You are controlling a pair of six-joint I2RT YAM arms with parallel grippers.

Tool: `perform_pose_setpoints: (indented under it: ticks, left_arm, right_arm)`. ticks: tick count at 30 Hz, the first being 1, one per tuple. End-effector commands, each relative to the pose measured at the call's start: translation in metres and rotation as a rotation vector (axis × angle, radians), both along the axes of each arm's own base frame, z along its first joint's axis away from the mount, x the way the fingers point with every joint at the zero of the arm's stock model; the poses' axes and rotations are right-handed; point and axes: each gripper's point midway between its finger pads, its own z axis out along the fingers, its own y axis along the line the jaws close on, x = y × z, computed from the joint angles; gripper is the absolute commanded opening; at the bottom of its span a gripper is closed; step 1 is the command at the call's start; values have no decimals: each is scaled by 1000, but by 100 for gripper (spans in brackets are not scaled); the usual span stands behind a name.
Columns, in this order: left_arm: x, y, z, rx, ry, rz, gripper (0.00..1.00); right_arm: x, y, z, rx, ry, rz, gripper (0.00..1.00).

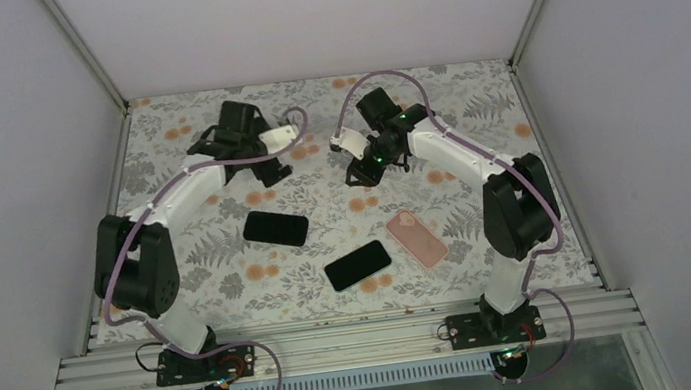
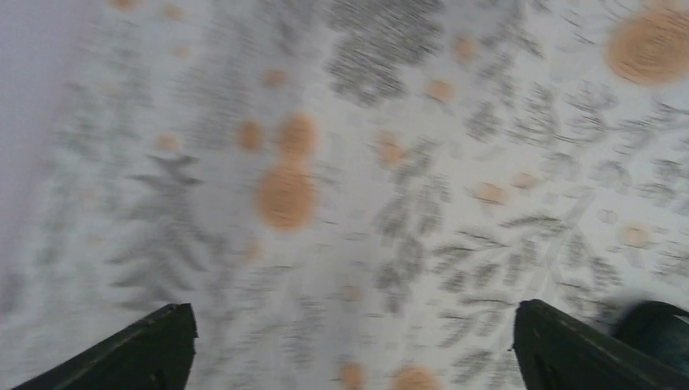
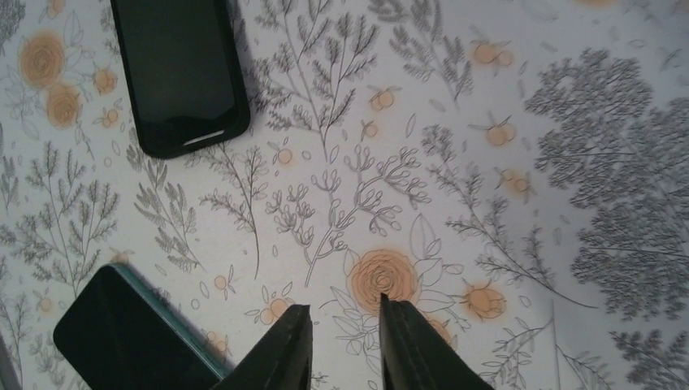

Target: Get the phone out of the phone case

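Two claws are in view; how does each stand? — Student

Left claw (image 2: pixel 355 313): jaws spread wide, its fingers (image 2: pixel 154 345) at the 7 and 5 o'clock corners of its wrist view. Only the blurred floral top of the table (image 1: pixel 243 289) shows between them. Right claw (image 3: pixel 344 307): jaws nearly together, with a narrow gap showing the floral pattern and nothing gripped. — Tutor

Where does the task's thing lie? — Student

Cased phone (image 1: pixel 275 228): flat on the table, screen up, at 8 o'clock from the table's middle in the top view. A thick black rim surrounds the dark screen. In the right wrist view it sits at 11 o'clock from the right claw, well apart. Neither claw touches it. — Tutor

What else lies on the table? — Student

Second black phone (image 1: pixel 358 265): flat at 6 o'clock from the middle. A teal edge shows in the right wrist view, at 8 o'clock from the right claw. Pink item (image 1: pixel 417 238): flat, just beside that phone at its 2 o'clock. Whether it is a case or a phone's back cannot be told. Both claws are held over the far half of the table, the left toward 11 o'clock and the right toward 12 o'clock. — Tutor
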Motion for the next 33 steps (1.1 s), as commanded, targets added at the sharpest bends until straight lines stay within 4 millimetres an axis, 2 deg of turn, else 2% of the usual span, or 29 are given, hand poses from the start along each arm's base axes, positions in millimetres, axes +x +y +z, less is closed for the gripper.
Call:
perform_pose_setpoints:
  ticks: [1, 3, 4, 9, 13, 16, 22, 28, 33]
  left_arm:
    - [40, 36, 60, -86, -164, 194, 100]
    - [49, 55, 71, -124, -168, 275, 100]
    - [51, 64, 77, -154, -170, 307, 100]
    - [30, 97, 97, -191, -232, 400, 100]
    - [9, 127, 107, -174, -286, 480, 100]
    - [-6, 144, 115, -199, -305, 520, 100]
    - [-28, 155, 104, -177, -299, 544, 100]
    - [-30, 155, 82, -183, -233, 558, 100]
    - [-29, 155, 75, -200, -201, 581, 100]
  right_arm:
    - [-1, 17, 31, 8, -143, 62, 49]
    - [-6, 26, 33, -10, -145, 97, 94]
    - [-11, 33, 33, -15, -143, 119, 99]
    - [-34, 68, 26, -68, -189, 254, 100]
    - [-42, 94, 15, -75, -189, 324, 100]
    - [-43, 108, -2, -68, -184, 361, 100]
    - [-40, 132, -31, -83, -115, 375, 100]
    - [-30, 161, -56, -87, -114, 313, 100]
    - [-31, 178, -82, -135, -68, 273, 100]
